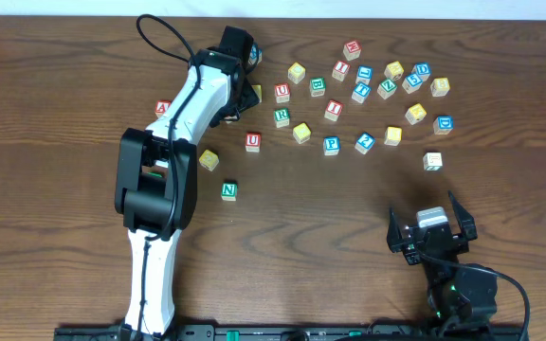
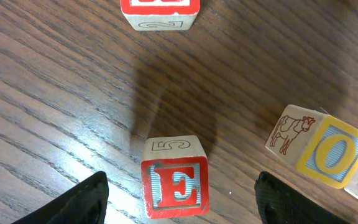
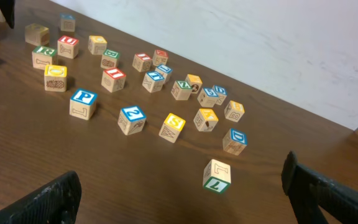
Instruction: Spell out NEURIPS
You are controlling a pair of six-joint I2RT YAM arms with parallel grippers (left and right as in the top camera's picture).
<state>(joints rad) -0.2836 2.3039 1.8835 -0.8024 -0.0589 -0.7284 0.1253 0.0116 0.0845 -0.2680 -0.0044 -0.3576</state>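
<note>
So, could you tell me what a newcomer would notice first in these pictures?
The scatter of letter cubes across the far right. Then the left arm stretched to the far middle, its open left gripper framing a red E. A green N sits alone nearer the front, and the right gripper rests open at the near right.

red e cube (image 2: 174, 186), green n cube (image 1: 228, 190), blue p cube (image 3: 82, 102), yellow s cube (image 3: 173, 126), dark brown wood-grain table (image 2: 55, 93)

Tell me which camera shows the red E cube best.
Left wrist: the red E cube fills the foreground between the open left fingers, letter readable. Overhead, the left arm hides it. The right wrist view doesn't clearly show it.
</note>
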